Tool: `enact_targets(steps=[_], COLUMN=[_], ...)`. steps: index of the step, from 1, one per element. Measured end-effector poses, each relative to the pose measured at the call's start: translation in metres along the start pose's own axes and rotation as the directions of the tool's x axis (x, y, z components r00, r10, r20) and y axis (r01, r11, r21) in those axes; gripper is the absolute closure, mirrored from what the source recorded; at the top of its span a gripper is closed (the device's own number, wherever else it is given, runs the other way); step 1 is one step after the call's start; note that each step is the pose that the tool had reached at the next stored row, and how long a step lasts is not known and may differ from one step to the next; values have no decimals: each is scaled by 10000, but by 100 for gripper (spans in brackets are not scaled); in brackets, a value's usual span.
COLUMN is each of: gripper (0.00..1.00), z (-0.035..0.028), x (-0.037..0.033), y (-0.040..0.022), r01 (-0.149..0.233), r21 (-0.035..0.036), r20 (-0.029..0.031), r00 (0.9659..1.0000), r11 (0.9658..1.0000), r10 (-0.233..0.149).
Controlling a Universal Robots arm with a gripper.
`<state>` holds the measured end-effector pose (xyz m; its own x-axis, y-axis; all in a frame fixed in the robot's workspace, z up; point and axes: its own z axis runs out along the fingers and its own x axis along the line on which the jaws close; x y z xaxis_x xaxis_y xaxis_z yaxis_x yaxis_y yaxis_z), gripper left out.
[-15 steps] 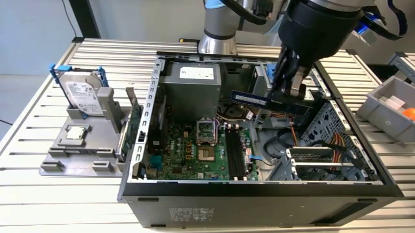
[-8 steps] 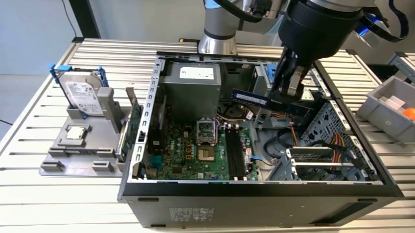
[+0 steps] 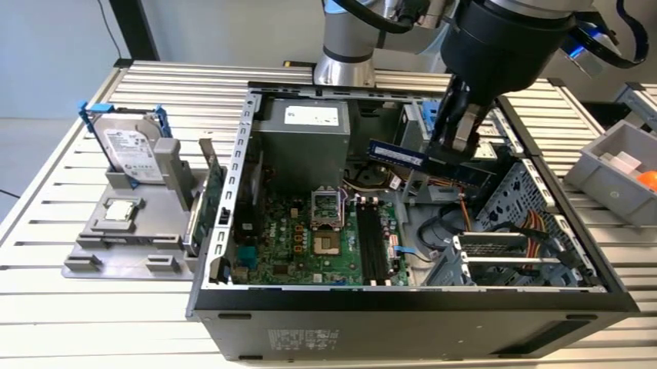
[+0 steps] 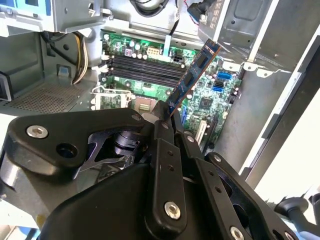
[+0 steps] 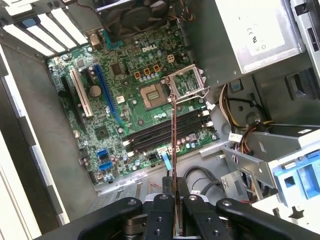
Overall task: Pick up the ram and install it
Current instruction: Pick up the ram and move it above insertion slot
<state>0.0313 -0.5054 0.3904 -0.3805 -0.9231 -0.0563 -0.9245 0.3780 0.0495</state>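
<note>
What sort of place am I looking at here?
Probably a robotics lab bench for computer assembly: an open computer case on a slatted metal table, the gripper holding the ram above it.

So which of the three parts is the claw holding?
The ram, the thin blue stick pinched in the claw above the case. The drive and processor sit on the grey holder at the exterior view's left.

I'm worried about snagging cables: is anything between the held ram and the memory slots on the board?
Nothing visible. The gripper is shut on the ram, held in open air above the board; in the first wrist view the slots lie bare beneath it. The cables sit off to the side.
</note>
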Motion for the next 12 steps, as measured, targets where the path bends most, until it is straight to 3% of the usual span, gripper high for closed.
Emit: enact_targets(steps=[5,12], gripper=[100,100], z=[0,0], x=[0,0], y=[0,0], r01=[-51,-476], r21=[3,26], r20=[3,25], r00=[10000,9989], r11=[10000,9989], r10=[51,476])
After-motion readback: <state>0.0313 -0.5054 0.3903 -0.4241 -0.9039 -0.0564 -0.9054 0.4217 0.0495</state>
